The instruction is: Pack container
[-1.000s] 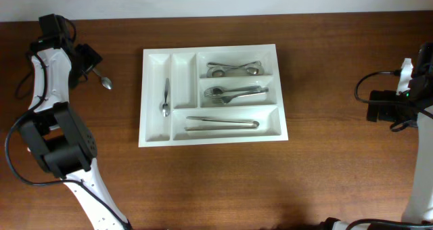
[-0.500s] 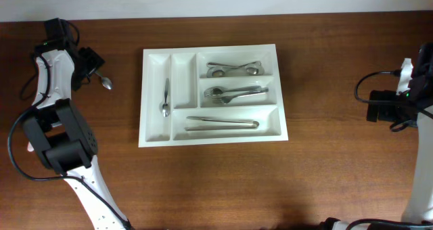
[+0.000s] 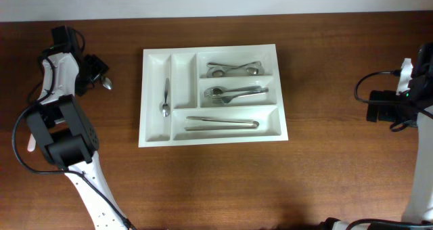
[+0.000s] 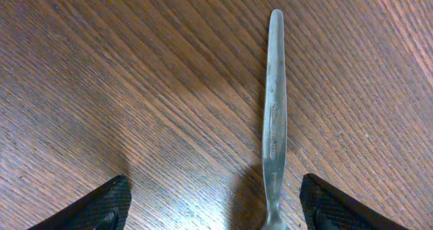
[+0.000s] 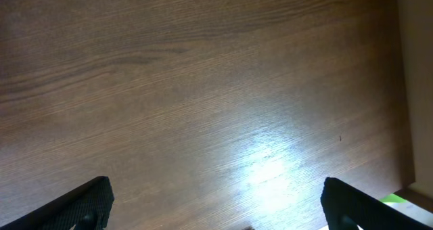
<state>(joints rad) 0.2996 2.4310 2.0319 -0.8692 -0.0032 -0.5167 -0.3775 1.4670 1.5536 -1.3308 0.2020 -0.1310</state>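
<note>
The white cutlery tray [image 3: 156, 139], the container, lies in the middle of the table and holds spoons, forks, tongs and a small spoon. A loose metal spoon [image 3: 106, 83] lies on the table left of the tray. My left gripper [image 3: 95, 72] is open right over it; in the left wrist view the spoon's handle [image 4: 274, 101] lies between the two spread fingertips [image 4: 213, 213], nearer the right one. My right gripper [image 5: 216, 206] is open and empty over bare wood at the far right of the table.
The tray's two upright compartments are at its left, one with a small spoon [image 3: 166, 98]. Cables trail from both arms. The table's right edge shows in the right wrist view [image 5: 413, 88].
My left gripper has moved down, closer over the loose spoon. The right arm and the tray have not moved.
</note>
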